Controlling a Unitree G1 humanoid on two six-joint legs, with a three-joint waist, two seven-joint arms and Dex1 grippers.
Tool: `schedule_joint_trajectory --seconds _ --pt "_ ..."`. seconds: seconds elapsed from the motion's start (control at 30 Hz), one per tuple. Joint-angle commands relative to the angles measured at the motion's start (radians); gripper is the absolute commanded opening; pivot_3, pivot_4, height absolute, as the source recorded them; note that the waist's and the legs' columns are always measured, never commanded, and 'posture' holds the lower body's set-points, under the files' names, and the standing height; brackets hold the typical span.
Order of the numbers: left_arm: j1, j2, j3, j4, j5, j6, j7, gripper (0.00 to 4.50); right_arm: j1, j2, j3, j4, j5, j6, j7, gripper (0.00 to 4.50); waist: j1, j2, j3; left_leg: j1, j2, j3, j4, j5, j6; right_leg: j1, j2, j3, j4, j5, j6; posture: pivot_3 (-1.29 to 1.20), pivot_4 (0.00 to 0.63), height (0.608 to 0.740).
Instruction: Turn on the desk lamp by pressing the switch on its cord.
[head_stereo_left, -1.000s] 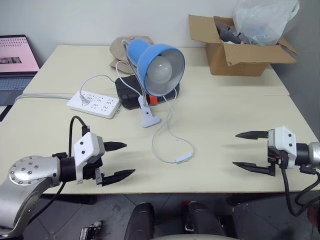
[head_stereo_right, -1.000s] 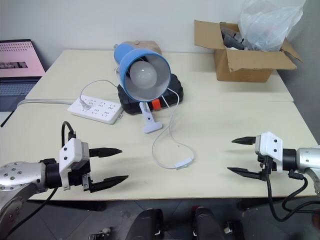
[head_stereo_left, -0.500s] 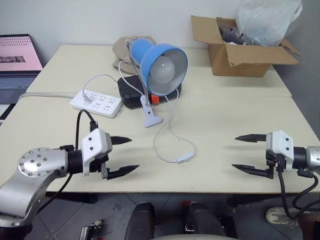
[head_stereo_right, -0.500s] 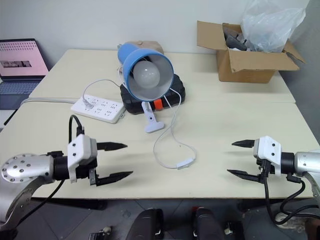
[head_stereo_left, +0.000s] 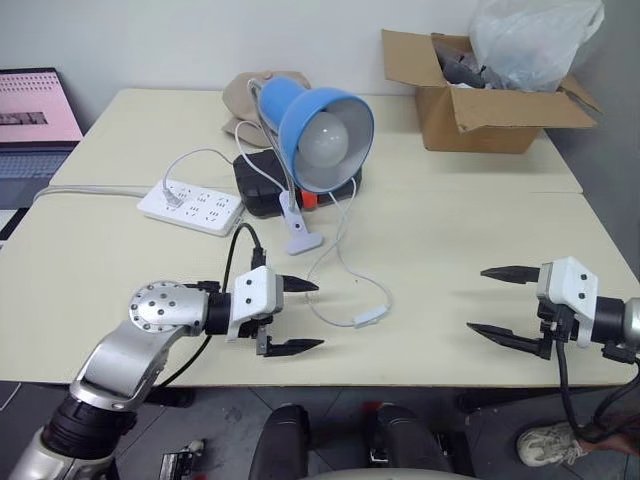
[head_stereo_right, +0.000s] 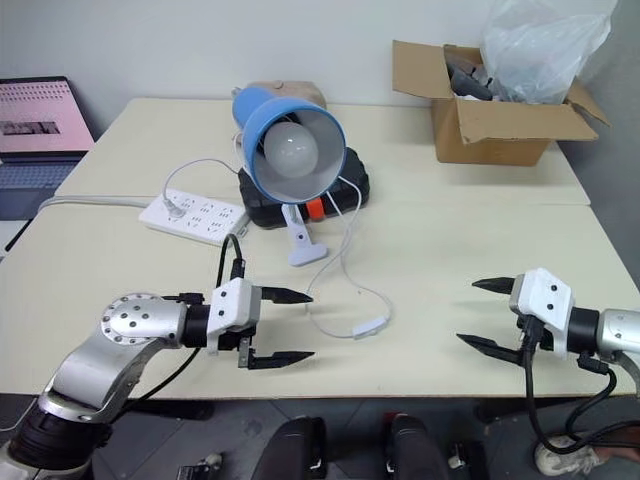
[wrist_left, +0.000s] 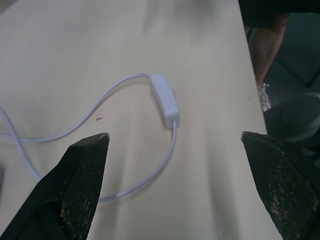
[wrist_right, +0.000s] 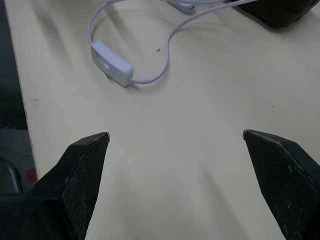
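Your left gripper stands with its two black fingers spread wide, empty, hovering over the near part of the table and pointing toward your right. Directly ahead of its fingertips, a short way off and not touching them, lies the switch, a small white oblong resting flat on the tabletop. In the left wrist view the switch sits between the lines of the two fingers, ahead of them, with bare table separating it from both.

Your right gripper is likewise spread wide and grips nothing. It hovers near the table's front edge, pointing toward your left, with the switch well apart from it on the side it points toward. In the right wrist view the switch lies ahead of and outside the finger shown on that view's left edge.

The cord runs from both ends of the switch in a loose loop across the table, away from both grippers toward the desk lamp. The lamp stands well beyond your left gripper, its blue shade tilted toward you, the white bulb showing and unlit, its white clip base on the table.

Beyond the left gripper, on its outer side, lies a white power strip. A black case sits behind the lamp's clip. A cardboard box stands far beyond the right gripper.
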Motion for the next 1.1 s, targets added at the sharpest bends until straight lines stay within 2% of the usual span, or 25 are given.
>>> schedule_joint_trajectory --seconds 0.03,0.23,0.4,0.77,0.87,0.93,0.97,1.1 --pt "-0.014 -0.059 -0.050 0.021 0.035 -0.008 0.045 4.39 0.027 -0.010 -0.064 -0.086 0.027 0.049 -0.023 4.50 0.000 0.000 0.000 0.000 0.000 0.000 0.000 0.000 0.000 0.000 0.000 0.000 0.000 0.000 0.000 0.00 0.150 0.740" --pt "-0.047 -0.152 -0.181 0.151 0.215 -0.111 0.115 4.39 0.037 -0.008 -0.084 -0.139 0.040 0.106 -0.052 4.50 -0.001 0.000 0.000 0.000 0.000 0.000 0.002 0.000 0.000 0.001 0.000 0.000 0.001 0.001 0.001 0.00 0.150 0.740" --pt "-0.092 -0.247 -0.203 0.247 0.243 -0.130 0.153 4.39 0.011 -0.012 -0.071 -0.150 0.043 0.128 -0.065 4.50 0.001 -0.001 0.000 0.000 -0.001 -0.002 0.002 0.000 0.000 0.001 0.000 0.000 0.001 0.001 0.002 0.00 0.150 0.740" --pt "-0.113 -0.283 -0.234 0.322 0.275 -0.149 0.127 4.39 0.000 -0.013 -0.063 -0.167 0.043 0.144 -0.071 4.50 -0.002 -0.001 -0.001 -0.001 -0.001 -0.003 0.002 0.000 0.000 0.001 0.002 0.000 0.001 0.001 0.002 0.00 0.150 0.740" --pt "-0.114 -0.293 -0.235 0.320 0.275 -0.144 0.127 3.97 0.003 -0.010 -0.060 -0.168 0.037 0.141 -0.072 4.50 -0.002 -0.001 -0.001 -0.001 -0.001 -0.003 0.003 0.000 0.000 0.002 0.002 0.000 0.001 0.001 0.002 0.00 0.150 0.740" --pt "-0.113 -0.301 -0.241 0.320 0.282 -0.144 0.131 3.47 0.006 -0.008 -0.058 -0.170 0.033 0.138 -0.073 4.50 -0.002 -0.001 -0.001 -0.001 -0.001 -0.003 0.003 0.000 0.000 0.002 0.002 0.000 0.001 0.001 0.002 0.00 0.150 0.740" --pt "-0.114 -0.304 -0.242 0.323 0.285 -0.145 0.133 3.40 0.005 -0.007 -0.055 -0.169 0.032 0.138 -0.074 4.50 -0.002 -0.001 -0.001 -0.001 -0.001 -0.003 0.002 0.000 0.000 0.002 0.002 0.000 0.001 0.001 0.002 0.00 0.150 0.740" --pt "-0.115 -0.324 -0.249 0.329 0.297 -0.140 0.141 2.45 0.010 -0.004 -0.053 -0.169 0.026 0.130 -0.073 4.50 -0.002 -0.001 -0.001 -0.001 -0.001 -0.003 0.002 0.000 0.000 0.002 0.002 0.000 0.001 0.001 0.002 0.00 0.150 0.740"
